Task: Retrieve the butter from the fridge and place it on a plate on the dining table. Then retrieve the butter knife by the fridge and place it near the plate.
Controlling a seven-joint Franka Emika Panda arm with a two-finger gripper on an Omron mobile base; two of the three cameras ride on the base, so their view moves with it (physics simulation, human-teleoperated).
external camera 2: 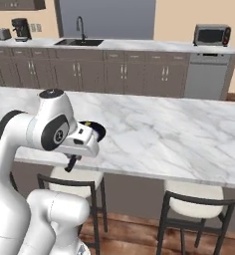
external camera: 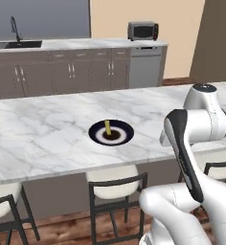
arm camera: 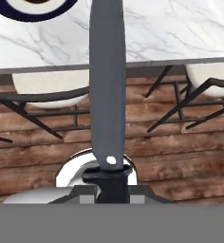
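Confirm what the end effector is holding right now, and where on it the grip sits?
The end effector is shut on the butter knife, gripping one end of it; the long grey length sticks out ahead toward the dining table edge. Whether that end is handle or blade is unclear.

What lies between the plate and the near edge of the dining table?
In the left base view, only bare marble of the dining table lies between the plate, which holds the butter, and the near edge.
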